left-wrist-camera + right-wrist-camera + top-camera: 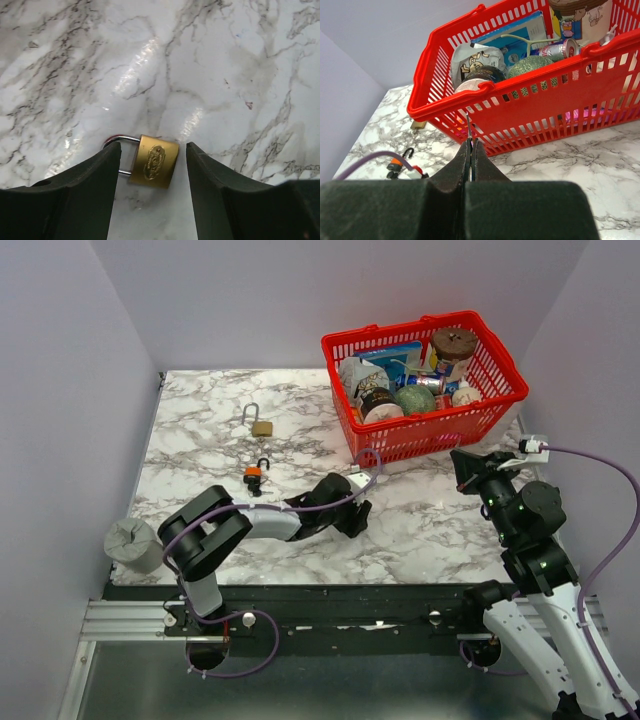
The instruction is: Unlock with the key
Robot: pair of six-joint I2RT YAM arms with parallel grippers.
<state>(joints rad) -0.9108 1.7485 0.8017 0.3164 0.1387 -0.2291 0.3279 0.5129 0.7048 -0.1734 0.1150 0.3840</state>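
Brass padlock (silver shackle), flat

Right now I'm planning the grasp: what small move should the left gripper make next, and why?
Probably close the left gripper on the brass padlock: its body lies between the open jaws on the marble table, ungripped. The right gripper is shut on a thin metal blade, likely the key, which needs a steadied lock.

basket far right on table; padlock left of it; small lock before padlock; key in right tool.
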